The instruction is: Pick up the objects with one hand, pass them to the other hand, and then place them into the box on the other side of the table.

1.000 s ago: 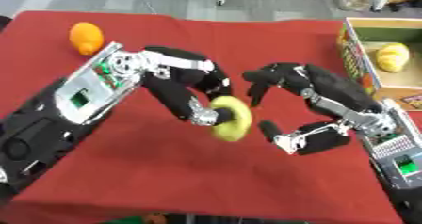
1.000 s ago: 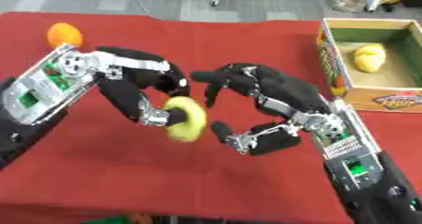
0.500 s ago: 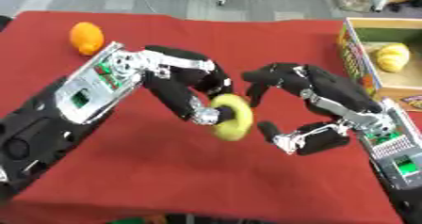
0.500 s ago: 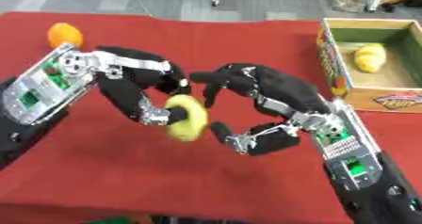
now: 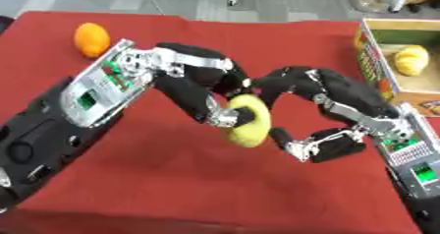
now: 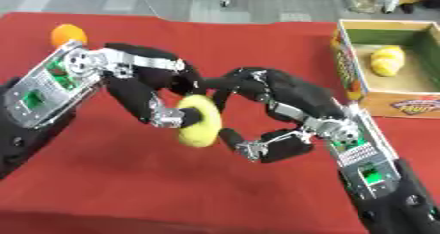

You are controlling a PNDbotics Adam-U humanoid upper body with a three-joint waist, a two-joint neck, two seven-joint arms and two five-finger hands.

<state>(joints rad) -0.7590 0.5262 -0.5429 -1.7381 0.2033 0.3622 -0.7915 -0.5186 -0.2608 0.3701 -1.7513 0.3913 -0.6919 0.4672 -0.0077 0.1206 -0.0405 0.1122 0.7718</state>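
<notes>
The left hand has moved slightly toward the right hand: left hand [image 5: 215,98] fingers grip 1 yellow fruit [image 5: 247,127], right hand [image 5: 331,115] open.

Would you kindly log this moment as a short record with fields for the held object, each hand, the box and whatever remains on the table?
held object: yellow fruit, above the table's middle
left hand: fingers curled round the yellow fruit
right hand: beside the fruit, fingers curved toward it; contact unclear
box: on the right side of the table, one yellow object inside
remaining: orange fruit at far left of the red table
</notes>
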